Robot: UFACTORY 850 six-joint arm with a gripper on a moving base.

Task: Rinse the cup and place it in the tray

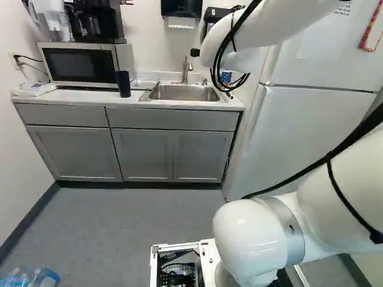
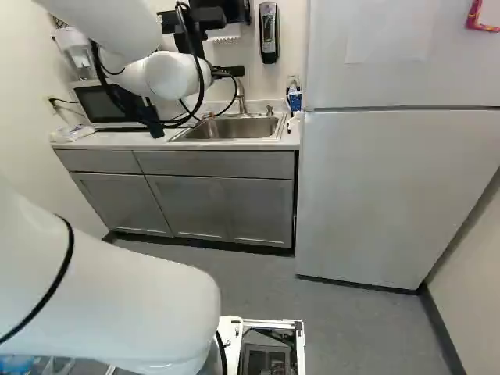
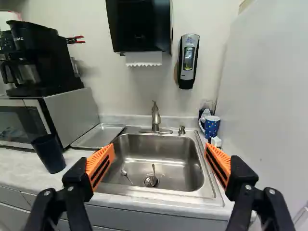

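Gripper point(image 2: 228, 71) spread wide open at the end of the arm point(image 2: 117, 301), aimed ahead at the counter point(image 3: 18, 166) and the steel sink point(image 3: 211, 185); orange pads point(image 3: 101, 166) well apart, with sink and faucet point(image 3: 156, 119) in view between and beyond them; which cup to rinse, impossible to tell from two candidates.

First, a tall dark cup point(image 3: 49, 154), upright on the counter just beside the microwave point(image 3: 74, 118), near the front edge; second, a blue mug point(image 3: 211, 126) with pale dots, on the far side of the sink by the refrigerator point(image 2: 391, 187), near a clear glass point(image 3: 207, 104); shallow metal tray point(image 3: 99, 135) flat between microwave and sink.

Down in the basin, two utensils: a spoon point(image 3: 126, 176) lying near the drain, plus a handle point(image 3: 154, 171) rising from the drain point(image 3: 151, 181) itself; on the back wall, a dark paper towel dispenser point(image 3: 139, 26) with a strip of paper hanging out, and beside it a soap dispenser point(image 3: 187, 60); on top of the microwave, a black coffee maker point(image 3: 38, 57); below the counter, grey cabinets point(image 1: 142, 154); at the lower left of the left base view, clear plastic bottles point(image 1: 27, 278) near the floor.
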